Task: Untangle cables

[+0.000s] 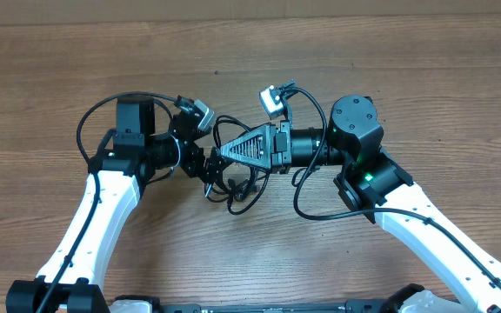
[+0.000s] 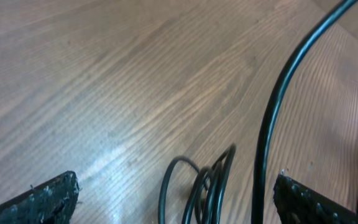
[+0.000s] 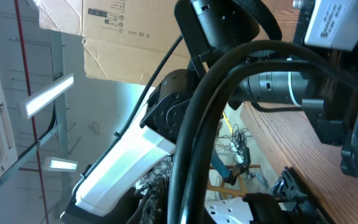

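Seems mid-untangling, left gripper (image 2: 176,186) spread wide and empty astride the cables (image 2: 213,180), right gripper (image 1: 224,152) closed tight, any hold unclear; next calls for pinching one loop.

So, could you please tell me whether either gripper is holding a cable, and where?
Left gripper: open, nothing held. Right gripper: shut near the cables; a hold cannot be told.

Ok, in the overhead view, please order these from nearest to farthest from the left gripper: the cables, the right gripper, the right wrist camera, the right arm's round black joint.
1. cables and right gripper, both right at the left gripper: too close to call.
2. right wrist camera, up and to the right.
3. round black joint, far right.
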Robot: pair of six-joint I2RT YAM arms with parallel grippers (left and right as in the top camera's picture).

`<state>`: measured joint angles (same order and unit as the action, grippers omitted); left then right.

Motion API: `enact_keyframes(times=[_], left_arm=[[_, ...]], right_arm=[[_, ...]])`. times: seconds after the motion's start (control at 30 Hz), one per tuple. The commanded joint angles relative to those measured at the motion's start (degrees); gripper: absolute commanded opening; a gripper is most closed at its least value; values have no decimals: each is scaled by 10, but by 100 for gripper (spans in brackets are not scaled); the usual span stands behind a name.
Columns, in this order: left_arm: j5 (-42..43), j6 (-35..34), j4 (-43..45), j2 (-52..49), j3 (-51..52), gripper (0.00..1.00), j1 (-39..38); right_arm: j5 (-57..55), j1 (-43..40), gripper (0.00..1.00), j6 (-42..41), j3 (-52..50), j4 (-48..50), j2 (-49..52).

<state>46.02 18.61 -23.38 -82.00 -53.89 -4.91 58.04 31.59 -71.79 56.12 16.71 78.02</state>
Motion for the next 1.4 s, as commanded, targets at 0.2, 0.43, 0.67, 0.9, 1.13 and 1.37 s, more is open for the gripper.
enact_keyframes(times=[0.2,0.43,0.67,0.9,1.13,1.37], left_arm=[[31,-13,18,7,-7,75,-12],[31,-13,18,7,-7,17,-12],[31,-13,18,7,-7,4,-12],[31,-15,5,7,-7,4,-12],[5,-59,-48,7,-7,4,10],[61,-60,-66,7,-7,4,51]], right_arm=[[-5,2,4,-3,5,7,-14],[-6,2,4,-2,5,12,-14],[-15,2,4,-2,5,12,-14],[-49,-1,4,31,5,-3,-14],[-130,-61,6,126,5,-148,-14],[-219,-134,41,304,5,-277,-14]])
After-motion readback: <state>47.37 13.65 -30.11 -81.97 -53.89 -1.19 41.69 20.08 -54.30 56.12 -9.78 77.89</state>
